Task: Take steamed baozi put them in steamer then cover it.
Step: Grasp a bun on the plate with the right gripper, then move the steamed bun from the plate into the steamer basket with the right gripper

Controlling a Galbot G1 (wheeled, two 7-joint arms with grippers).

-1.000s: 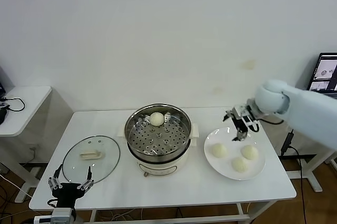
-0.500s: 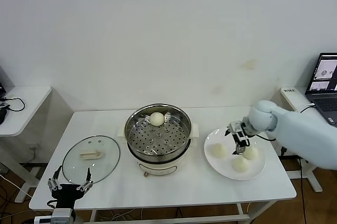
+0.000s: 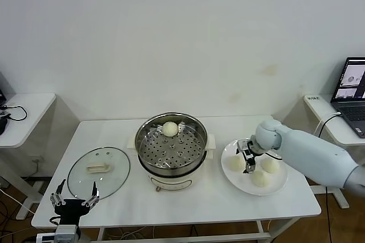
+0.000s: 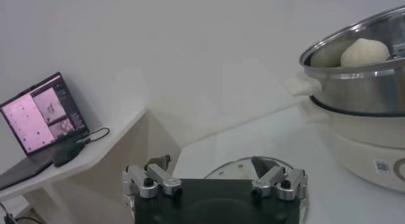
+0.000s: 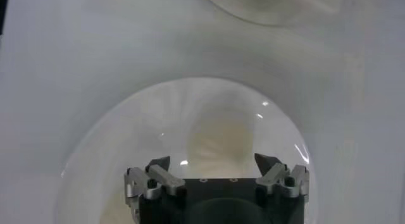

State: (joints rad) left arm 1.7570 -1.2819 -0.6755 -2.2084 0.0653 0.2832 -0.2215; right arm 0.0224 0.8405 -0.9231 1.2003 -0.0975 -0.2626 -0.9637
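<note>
Baozi point(image 3: 237, 163) on the plate point(image 3: 282, 181), right of centre, look soft and light; grip gently across the sides. Right gripper point(image 3: 249, 161) hovers there, jaws spread. Left gripper point(image 3: 74, 202), lower left, also spread.

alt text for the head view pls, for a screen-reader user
The right gripper, open, is lowered over a white plate around one of three baozi. A fourth bun sits in the steamer at the table's centre, the glass cover lies left, and the left gripper is parked open near the front edge.
</note>
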